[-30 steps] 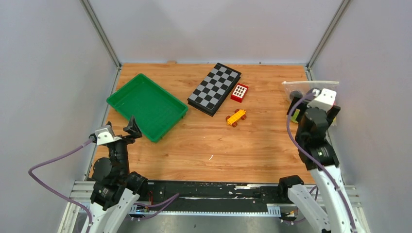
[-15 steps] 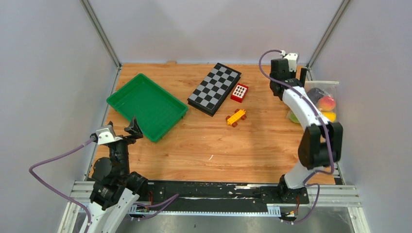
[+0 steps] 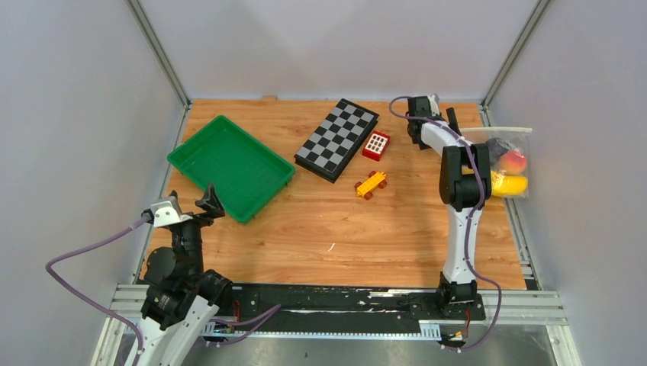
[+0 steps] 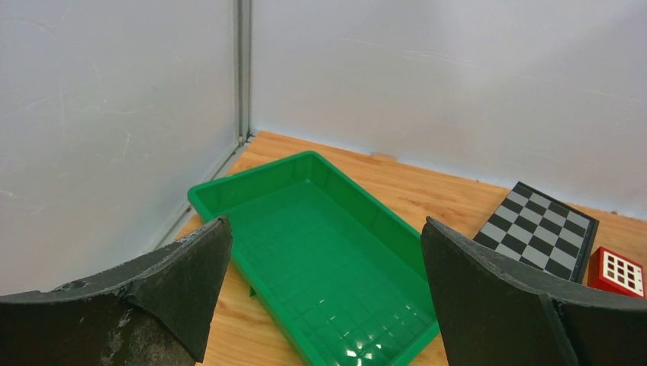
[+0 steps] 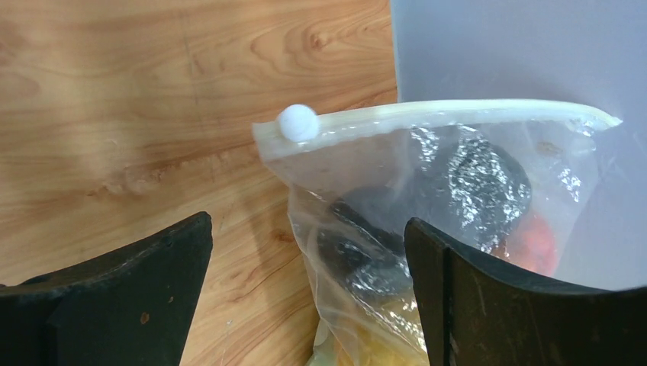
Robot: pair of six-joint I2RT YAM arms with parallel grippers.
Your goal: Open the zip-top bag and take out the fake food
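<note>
L arm [image 3: 185,248] folded low, left hand [image 4: 324,248] jaws apart. R arm [image 3: 460,210] stretched fwd, right hand [image 5: 307,248] jaws apart.

The zip-top bag [image 5: 397,152] runs off the wrist view's bottom.

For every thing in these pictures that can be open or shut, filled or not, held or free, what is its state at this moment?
zip-top bag: zip strip looks shut, not held
fake food: inside the bag
left gripper: open, holding nothing
right gripper: open, holding nothing, at the bag's zip end
chessboard: folded shut, lying flat
green tray: open side up, nothing in it
</note>
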